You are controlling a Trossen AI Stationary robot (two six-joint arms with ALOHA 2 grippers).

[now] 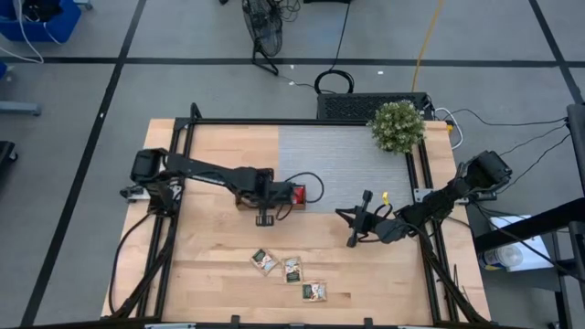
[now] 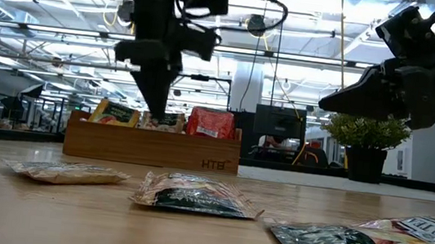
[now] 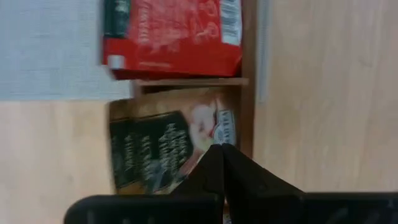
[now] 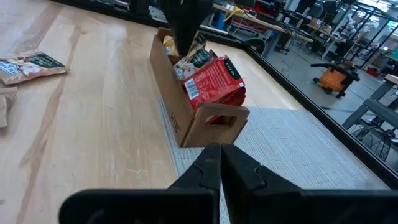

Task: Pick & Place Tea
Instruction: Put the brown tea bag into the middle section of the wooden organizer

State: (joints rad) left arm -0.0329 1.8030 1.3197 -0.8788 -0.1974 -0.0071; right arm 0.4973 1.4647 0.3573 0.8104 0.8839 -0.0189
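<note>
The left gripper [image 1: 265, 216] sits at frame centre over the wooden tray [image 1: 245, 198], fingers pressed together, holding nothing; the right gripper [image 1: 353, 239] waits right of centre, likewise closed and empty; three tea sachets [image 1: 292, 269] lie loose at lower centre; red sachets [image 1: 297, 194] fill the tray's right end.

Stamped "HTB" on the wooden tray [image 2: 151, 148] front, low corner. Sachet [image 2: 197, 195] labels too blurry to read, sadly.
</note>
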